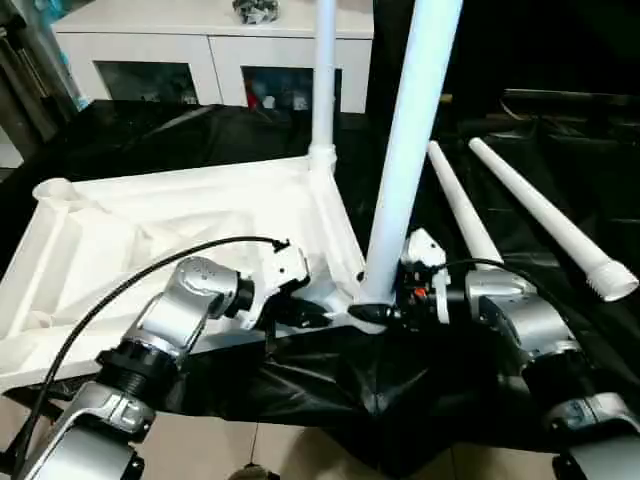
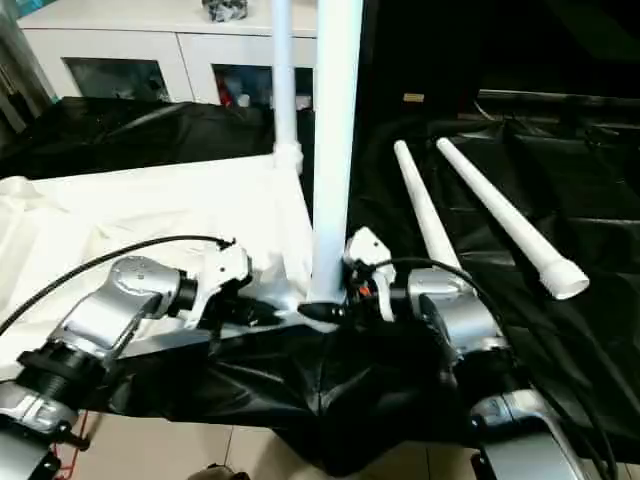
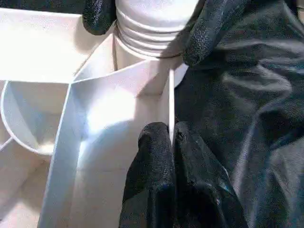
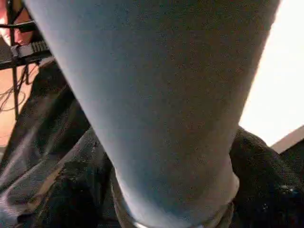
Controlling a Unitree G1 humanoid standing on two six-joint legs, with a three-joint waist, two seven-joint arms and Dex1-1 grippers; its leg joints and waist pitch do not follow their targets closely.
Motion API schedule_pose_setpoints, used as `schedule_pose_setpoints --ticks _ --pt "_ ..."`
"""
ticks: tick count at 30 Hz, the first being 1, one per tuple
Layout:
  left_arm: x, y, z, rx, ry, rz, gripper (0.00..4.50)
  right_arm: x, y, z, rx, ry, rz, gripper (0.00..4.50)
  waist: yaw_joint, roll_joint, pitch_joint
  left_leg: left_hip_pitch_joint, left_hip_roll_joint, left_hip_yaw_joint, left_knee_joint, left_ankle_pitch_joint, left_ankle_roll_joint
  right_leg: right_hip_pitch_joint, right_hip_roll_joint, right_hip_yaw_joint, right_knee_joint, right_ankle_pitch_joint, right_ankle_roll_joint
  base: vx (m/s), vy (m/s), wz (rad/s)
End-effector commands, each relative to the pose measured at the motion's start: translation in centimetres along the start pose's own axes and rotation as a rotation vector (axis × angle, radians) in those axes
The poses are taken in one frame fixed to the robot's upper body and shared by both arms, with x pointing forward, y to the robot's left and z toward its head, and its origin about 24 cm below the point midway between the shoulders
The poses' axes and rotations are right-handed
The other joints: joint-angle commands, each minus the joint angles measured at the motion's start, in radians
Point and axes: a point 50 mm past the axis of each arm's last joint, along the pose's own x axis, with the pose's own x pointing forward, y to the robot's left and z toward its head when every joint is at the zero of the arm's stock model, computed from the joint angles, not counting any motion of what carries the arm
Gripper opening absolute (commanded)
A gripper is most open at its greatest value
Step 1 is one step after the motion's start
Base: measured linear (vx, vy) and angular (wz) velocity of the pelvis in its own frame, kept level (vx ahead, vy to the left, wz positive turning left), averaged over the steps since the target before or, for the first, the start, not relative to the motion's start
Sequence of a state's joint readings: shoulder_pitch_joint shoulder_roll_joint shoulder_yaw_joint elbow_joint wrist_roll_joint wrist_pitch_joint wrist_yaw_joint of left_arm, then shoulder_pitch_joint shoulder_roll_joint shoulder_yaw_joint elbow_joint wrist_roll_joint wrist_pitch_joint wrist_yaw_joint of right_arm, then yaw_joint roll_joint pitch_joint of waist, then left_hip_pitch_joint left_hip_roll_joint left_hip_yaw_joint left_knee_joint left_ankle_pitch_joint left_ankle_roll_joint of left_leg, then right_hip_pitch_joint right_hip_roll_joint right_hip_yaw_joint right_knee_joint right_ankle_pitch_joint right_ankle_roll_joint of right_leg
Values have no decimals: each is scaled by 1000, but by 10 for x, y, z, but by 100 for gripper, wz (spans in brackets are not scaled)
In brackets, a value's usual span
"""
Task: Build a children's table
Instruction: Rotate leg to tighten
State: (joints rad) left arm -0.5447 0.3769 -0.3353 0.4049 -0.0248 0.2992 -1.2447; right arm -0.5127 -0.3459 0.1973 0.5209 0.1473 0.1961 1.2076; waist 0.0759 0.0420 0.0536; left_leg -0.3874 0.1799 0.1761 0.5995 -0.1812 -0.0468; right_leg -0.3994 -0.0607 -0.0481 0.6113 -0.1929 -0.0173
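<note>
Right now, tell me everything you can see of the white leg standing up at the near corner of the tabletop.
The long white tapered plastic tube leg stands nearly upright, leaning slightly, its ribbed base seated in the near corner socket of the upturned white plastic tabletop. Its top runs out of view. The right gripper brackets its base with a black finger on either side; the left gripper pinches the tabletop's edge wall beside that socket.

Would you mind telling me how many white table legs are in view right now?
4: the near-corner leg and the far-corner leg stand upright in the upturned tabletop; two loose legs lie on the black cloth to its right.
</note>
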Motion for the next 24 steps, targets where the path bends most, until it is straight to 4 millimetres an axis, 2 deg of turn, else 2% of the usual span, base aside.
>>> schedule_pose_setpoints --ticks 1,2,6,7,8,9,10,11,12,13,14,15,16,18,19,22,23,24 --pt "10 -7 12 48 -32 -71 0 12 7 3 -15 9 45 302 -3 -2 -69 22 53 -14 -68 -171 64 47 -78 41 -69 -135 -253 0 0 0" --pt "11 -7 12 49 -35 -60 0 13 7 3 -9 3 40 285 -3 -3 -69 22 53 -14 -68 -174 62 47 -78 41 -69 -139 -254 0 0 0" --pt "14 -2 15 42 -60 -8 0 21 3 1 -1 -17 -60 279 -7 -3 -66 22 51 -15 -71 -191 46 45 -80 42 -73 -174 -247 0 0 0" --pt "16 -1 17 33 -69 11 0 24 1 1 -6 -24 -111 278 -11 -5 -65 22 50 -15 -71 -206 36 45 -81 42 -76 -200 -240 0 0 0" --pt "19 4 20 25 -85 69 0 31 -9 -2 39 -20 -275 277 -17 -4 -64 22 48 -16 -73 -214 25 44 -82 43 -78 -226 -234 0 0 0" --pt "20 6 22 21 -87 86 0 32 -12 -3 53 -15 -321 277 -22 -2 -61 24 48 -16 -75 -226 20 41 -81 43 -81 -245 -234 0 0 0" --pt "20 6 22 20 -87 89 0 33 -12 -3 53 -15 -326 276 -29 -3 -62 22 46 -22 -78 -242 5 47 -82 40 -81 -276 -225 0 0 0" --pt "22 9 23 11 -85 124 0 35 -16 -4 60 -11 -390 276 -32 -4 -62 22 46 -22 -78 -246 3 48 -82 39 -82 -281 -220 0 0 0" --pt "27 17 26 -5 -72 208 0 39 -23 -5 101 -21 -516 276 -37 -3 -60 25 47 -20 -78 -255 0 40 -80 42 -85 -288 -216 0 0 0" --pt "28 19 27 -10 -69 232 0 41 -25 -5 116 -25 -547 276 -43 -3 -61 29 44 -19 -76 -268 -6 38 -81 43 -87 -302 -216 0 0 0" --pt "30 22 29 -18 -68 265 0 43 -26 -5 137 -34 -586 275 -44 -5 -63 24 43 -20 -76 -250 -2 44 -81 43 -86 -288 -213 0 0 0" --pt "31 23 30 -20 -68 273 0 43 -27 -5 143 -36 -594 275 -42 -4 -63 26 42 -18 -74 -246 1 41 -81 44 -87 -281 -213 0 0 0" --pt "37 30 37 -62 -85 384 0 50 -31 -4 204 -46 -697 275 -42 -4 -65 23 43 -18 -72 -225 7 45 -81 45 -83 -246 -220 0 0 0" --pt "41 33 41 -79 -94 433 0 54 -32 -3 218 -43 -734 274 -40 -2 -69 26 44 -16 -69 -191 13 42 -77 44 -78 -183 -235 0 0 0" --pt "44 35 44 -86 -105 463 0 58 -32 -2 222 -37 -762 274 -39 -3 -71 22 43 -16 -68 -173 22 47 -79 43 -76 -149 -244 0 0 0" --pt "52 31 49 -75 -129 445 0 69 -29 1 238 -59 -725 274 -36 -4 -74 14 42 -16 -66 -140 49 55 -81 41 -69 -85 -252 0 0 0" --pt "53 30 49 -71 -128 436 0 69 -29 1 241 -63 -720 330 -35 -4 -74 14 42 -16 -65 -131 61 56 -81 40 -67 -63 -257 0 0 0" --pt "53 29 49 -68 -128 430 0 70 -29 2 242 -66 -717 344 -35 -6 -74 15 43 -16 -65 -129 66 55 -80 40 -67 -58 -259 0 0 0"
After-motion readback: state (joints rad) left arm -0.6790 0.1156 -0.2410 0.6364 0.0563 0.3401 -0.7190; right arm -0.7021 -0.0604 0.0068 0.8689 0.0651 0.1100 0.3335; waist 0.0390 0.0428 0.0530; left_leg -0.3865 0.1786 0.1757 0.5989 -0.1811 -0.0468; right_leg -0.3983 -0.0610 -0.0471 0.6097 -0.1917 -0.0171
